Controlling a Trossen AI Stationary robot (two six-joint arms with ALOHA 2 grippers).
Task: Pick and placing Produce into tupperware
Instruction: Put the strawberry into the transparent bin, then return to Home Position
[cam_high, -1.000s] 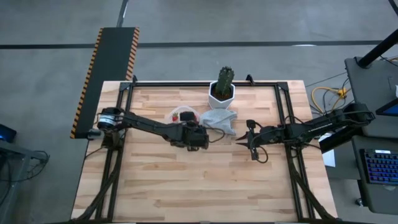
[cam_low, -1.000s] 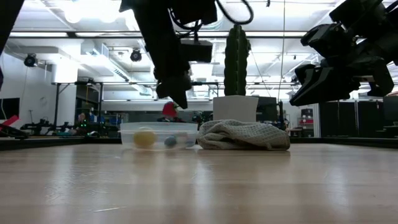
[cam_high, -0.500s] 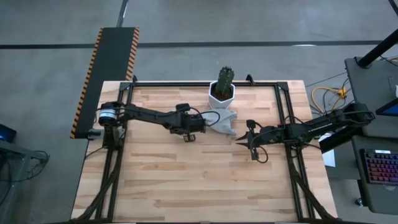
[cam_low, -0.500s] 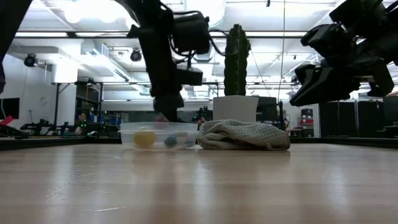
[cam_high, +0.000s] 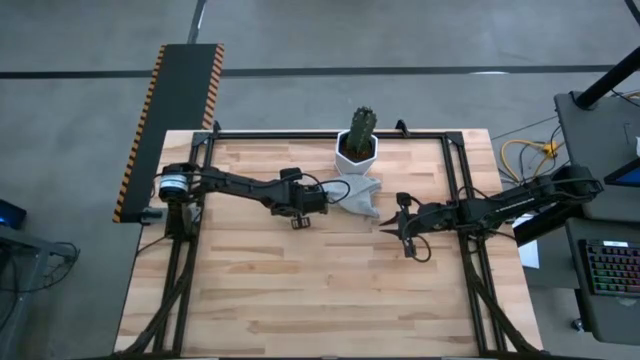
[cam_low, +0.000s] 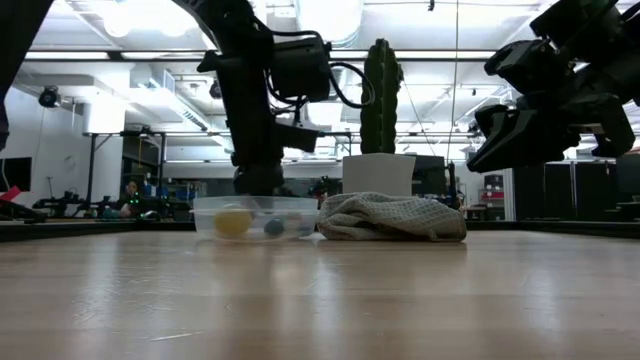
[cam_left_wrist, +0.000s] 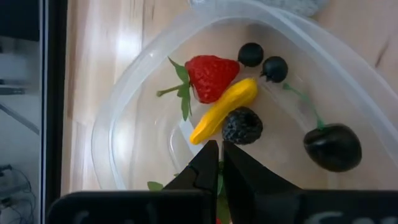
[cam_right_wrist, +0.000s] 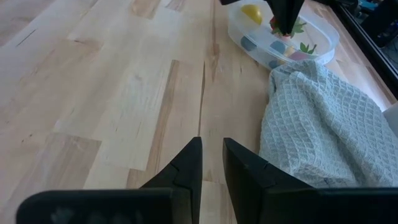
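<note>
We are lowering a last piece of produce into the tupperware.

We are holding our left gripper (cam_left_wrist: 219, 163) pinched shut inside the tupperware (cam_left_wrist: 118, 118), apparently clamping something red and leafy, mostly hidden; the strawberry (cam_left_wrist: 211, 76), yellow piece (cam_left_wrist: 225, 109) and dark berries (cam_left_wrist: 242, 126) are lying in it already. Next, we judge, we are needing to part the fingers and lift straight up, minding the rim on either side and the cloth (cam_high: 355, 192) and cactus pot (cam_high: 356, 150) close by. Our right gripper (cam_right_wrist: 211, 163), fingers narrowly apart and empty, is waiting over bare wood, with open table toward the front.
</note>
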